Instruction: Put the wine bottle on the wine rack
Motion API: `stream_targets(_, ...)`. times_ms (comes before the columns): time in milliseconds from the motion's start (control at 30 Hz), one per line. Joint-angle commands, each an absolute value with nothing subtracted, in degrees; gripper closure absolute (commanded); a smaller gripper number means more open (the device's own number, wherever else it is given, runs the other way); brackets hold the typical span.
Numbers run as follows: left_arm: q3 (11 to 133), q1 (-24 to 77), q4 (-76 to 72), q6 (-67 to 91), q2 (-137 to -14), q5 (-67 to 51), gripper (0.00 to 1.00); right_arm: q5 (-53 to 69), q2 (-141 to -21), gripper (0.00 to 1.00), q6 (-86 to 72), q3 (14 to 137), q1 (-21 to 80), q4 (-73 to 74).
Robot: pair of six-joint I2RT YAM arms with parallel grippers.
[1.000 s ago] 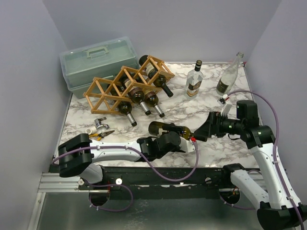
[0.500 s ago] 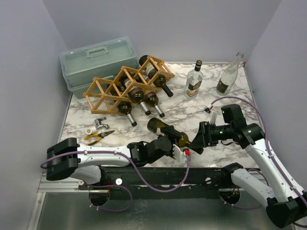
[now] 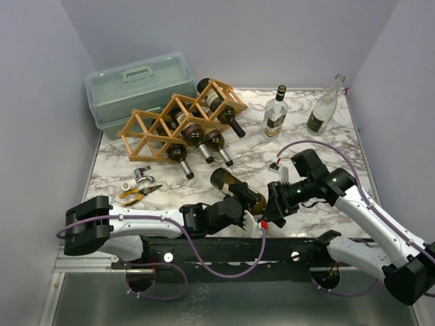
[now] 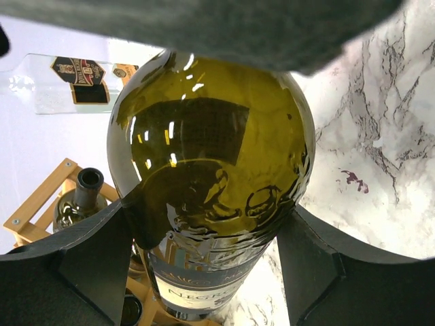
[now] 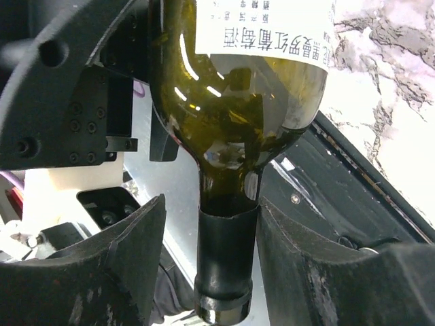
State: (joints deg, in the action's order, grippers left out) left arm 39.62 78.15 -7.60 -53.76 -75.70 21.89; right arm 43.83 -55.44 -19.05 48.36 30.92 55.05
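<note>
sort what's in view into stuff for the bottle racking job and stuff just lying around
For the job:
- dark wine bottle, gripped at the table's near edge
- wine rack, several racked bottles already in it

Lying about:
- green toolbox
- flat clear bottle
- tall clear bottle
- pliers

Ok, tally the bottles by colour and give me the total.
Dark bottles: 5 (four in the rack, one held off the table)
Clear bottles: 2
Total: 7
</note>
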Motion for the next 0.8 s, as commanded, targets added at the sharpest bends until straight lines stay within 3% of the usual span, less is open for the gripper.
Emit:
stream_targets(0, 40.3, 78.6, -13.1, -55.6, -72.6, 22.1, 1.00, 43.6, -56.7, 0.43, -19.2, 48.3, 31.9, 56.0)
stream_targets(267, 40.3, 79.0, -13.1, -54.8, -71.2, 21.0, 1.00, 42.0, -57.5, 0.68, -19.1, 49.5, 32.1, 55.4)
stream_targets(400, 40.4, 79.0, -13.1, -54.5, -71.1, 21.1, 1.00, 40.8, -56.8, 0.99, -19.4, 49.7, 32.1, 54.4)
stream_targets(433, 40.5, 79.1, -13.2, -54.0, -70.9, 21.1, 0.99, 40.2, -56.2, 0.99, -19.6, 49.8, 32.0, 54.3)
stream_targets(500, 40.8, 79.1, -13.4, -52.1, -70.4, 21.0, 0.68, 38.1, -55.1, 1.00, -19.8, 50.3, 32.1, 54.4)
stream_targets(600, 41.0, 79.1, -13.6, -50.1, -70.1, 20.0, 0.38, 35.5, -53.0, 1.00, -21.2, 50.0, 32.1, 54.0)
stream_targets(667, 41.2, 79.1, -13.6, -48.8, -69.6, 19.2, 0.03, 33.8, -51.8, 0.99, -22.0, 50.0, 32.1, 54.0)
stream_targets(767, 41.4, 79.1, -13.7, -47.5, -69.1, 18.7, 0.01, 32.8, -50.4, 1.00, -22.5, 50.4, 32.1, 54.1)
